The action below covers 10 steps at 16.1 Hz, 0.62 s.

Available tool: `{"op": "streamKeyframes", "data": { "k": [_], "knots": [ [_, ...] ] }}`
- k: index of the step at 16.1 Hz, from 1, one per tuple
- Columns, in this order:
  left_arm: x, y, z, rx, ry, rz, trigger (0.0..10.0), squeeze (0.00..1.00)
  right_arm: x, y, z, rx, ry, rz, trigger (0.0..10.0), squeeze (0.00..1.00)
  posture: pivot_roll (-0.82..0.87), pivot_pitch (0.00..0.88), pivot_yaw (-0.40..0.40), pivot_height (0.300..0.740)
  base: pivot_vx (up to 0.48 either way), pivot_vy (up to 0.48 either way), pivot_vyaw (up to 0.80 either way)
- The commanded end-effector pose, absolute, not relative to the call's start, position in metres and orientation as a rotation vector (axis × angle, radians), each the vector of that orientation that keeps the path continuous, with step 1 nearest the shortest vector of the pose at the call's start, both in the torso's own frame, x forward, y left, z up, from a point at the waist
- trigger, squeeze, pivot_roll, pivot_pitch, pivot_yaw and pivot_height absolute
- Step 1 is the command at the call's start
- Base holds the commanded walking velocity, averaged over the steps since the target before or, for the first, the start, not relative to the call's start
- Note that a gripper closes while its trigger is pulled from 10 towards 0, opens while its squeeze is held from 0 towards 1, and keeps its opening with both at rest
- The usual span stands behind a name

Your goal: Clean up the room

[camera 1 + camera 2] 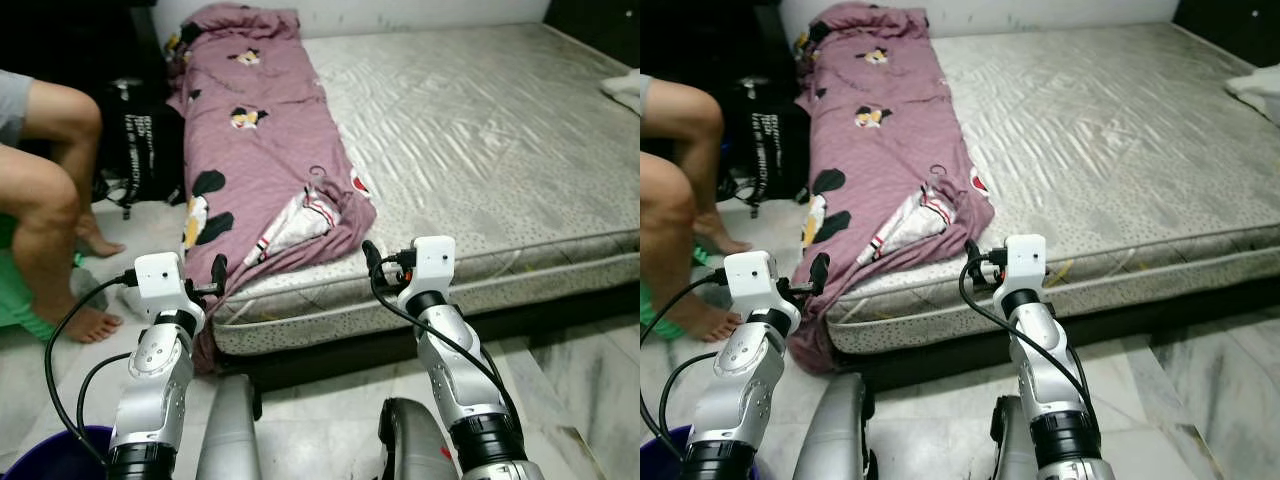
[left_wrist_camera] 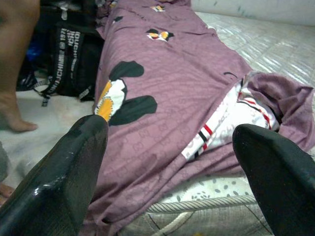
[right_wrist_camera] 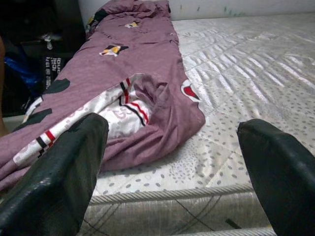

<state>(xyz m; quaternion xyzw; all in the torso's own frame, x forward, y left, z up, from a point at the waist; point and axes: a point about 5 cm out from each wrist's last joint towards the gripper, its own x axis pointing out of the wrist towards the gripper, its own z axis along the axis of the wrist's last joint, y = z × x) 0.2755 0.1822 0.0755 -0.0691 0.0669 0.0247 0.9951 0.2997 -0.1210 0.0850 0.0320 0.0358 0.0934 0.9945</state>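
A purple blanket (image 1: 262,150) with cartoon prints lies along the left side of the bare grey mattress (image 1: 480,140). Its near end droops over the bed's front corner. A white cloth with red and black stripes (image 1: 290,228) shows in a fold of the blanket near the front edge. My left gripper (image 1: 215,272) is held up in front of the hanging corner of the blanket, open and holding nothing. My right gripper (image 1: 372,256) is raised before the mattress's front edge, just right of the blanket, also open and holding nothing. In the wrist views both sets of fingers (image 2: 74,167) (image 3: 69,162) stand wide apart.
A person's bare legs (image 1: 50,220) are at the left, feet on the pale floor. A black bag (image 1: 140,140) stands beside the bed behind them. A purple bucket (image 1: 50,455) sits at my lower left. Something white (image 1: 625,90) lies at the mattress's far right edge.
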Motion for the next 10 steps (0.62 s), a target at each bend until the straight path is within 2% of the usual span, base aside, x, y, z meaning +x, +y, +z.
{"op": "streamKeyframes", "data": {
  "k": [1,6,10],
  "knots": [
    [0.2762,0.1826,0.0787,-0.119,0.123,0.049,10.0,0.0,0.3005,-0.1195,0.09,0.061,0.052,0.198,10.0,0.0,0.04,0.0,0.02,0.563,0.0,0.0,0.0],
    [0.2758,0.1828,0.0781,-0.121,0.127,0.053,10.0,0.0,0.3002,-0.1186,0.0896,0.054,0.057,0.205,10.0,0.0,0.04,0.001,0.019,0.523,0.0,0.0,0.0],
    [0.2757,0.1832,0.0792,-0.122,0.118,0.055,10.0,0.0,0.2998,-0.1175,0.09,0.043,0.052,0.214,10.0,0.0,0.04,0.008,0.019,0.523,0.0,0.0,0.0]
  ]
}}
